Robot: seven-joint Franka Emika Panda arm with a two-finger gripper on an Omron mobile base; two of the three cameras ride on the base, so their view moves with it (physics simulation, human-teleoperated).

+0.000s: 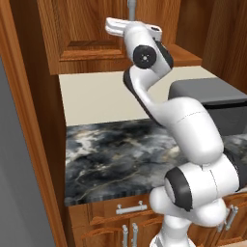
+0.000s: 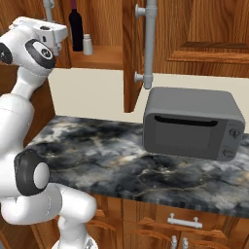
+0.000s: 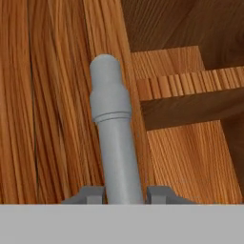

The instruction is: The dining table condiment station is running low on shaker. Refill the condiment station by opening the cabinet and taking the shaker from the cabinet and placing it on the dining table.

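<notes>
My gripper (image 3: 125, 193) is shut on the grey bar handle (image 3: 113, 138) of the cabinet's left door (image 1: 91, 29); a dark fingertip presses on each side of the bar. The same handle (image 2: 48, 9) rises above my hand at the upper left of the right base view. The cabinet's right door (image 2: 129, 58) stands swung out, edge-on. On the shelf inside (image 2: 104, 56), the small pale shaker (image 2: 88, 44) stands upright next to a tall dark wine bottle (image 2: 75, 26). The dining table is out of view.
A grey microwave (image 2: 192, 124) sits on the marbled wall counter (image 2: 97, 155) below the cabinet. The open door's long handle (image 2: 150, 44) juts out above it. Base cabinets with drawers (image 2: 185, 221) run under the counter. A tall wooden panel (image 1: 29, 144) borders the left.
</notes>
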